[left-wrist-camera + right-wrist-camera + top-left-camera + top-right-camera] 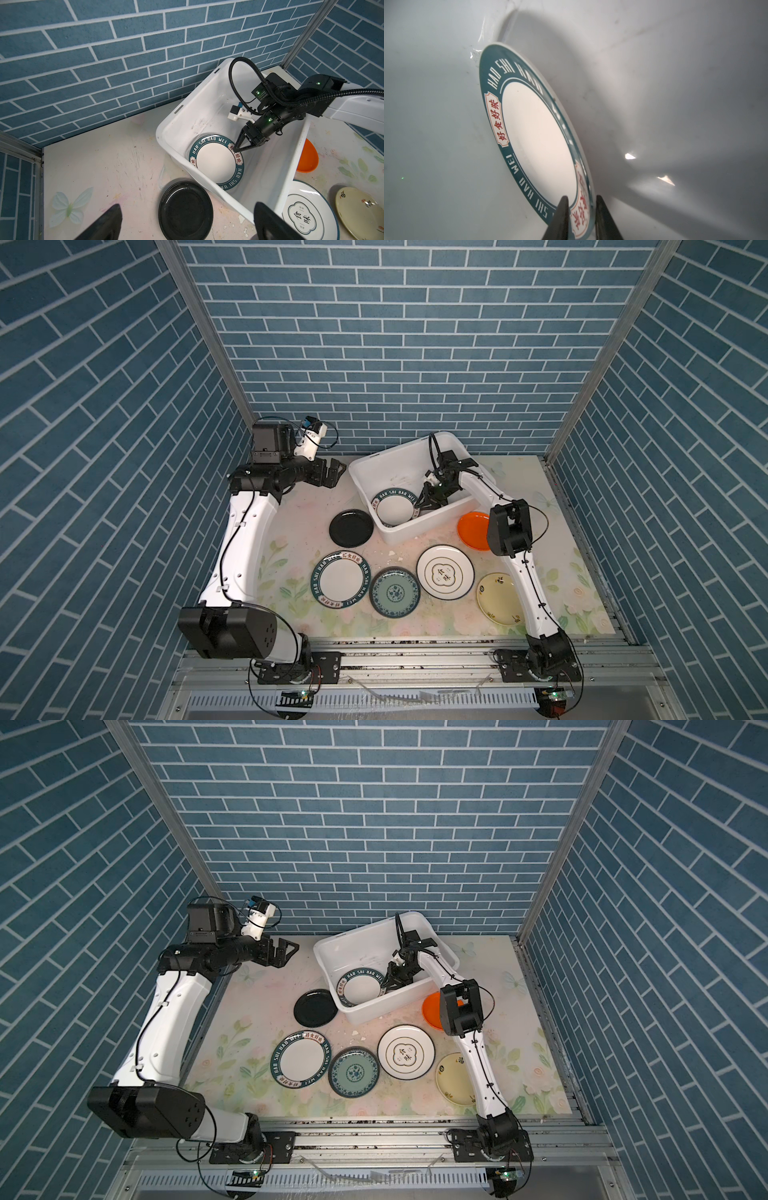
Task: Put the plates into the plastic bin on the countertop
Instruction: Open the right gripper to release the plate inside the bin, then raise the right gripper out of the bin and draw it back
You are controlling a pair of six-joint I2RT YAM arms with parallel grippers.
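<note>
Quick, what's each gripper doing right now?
Left gripper: open, empty.
Right gripper: jaws straddle the lettered plate rim inside the bin; whether they grip it cannot be told.

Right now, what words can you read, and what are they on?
"HAO SHI HAO WEI": teal rim of the lettered plate in the plastic bin.
"好食好味": red, in cream panels on that rim.
"HAO SHI HAO WEI": rim of the matching plate on the countertop; its red panels are blurred.
"食味": middle of the quatrefoil plate; tiny marks above and below too small.
Cream-yellow plate: small marks, unreadable.
</note>
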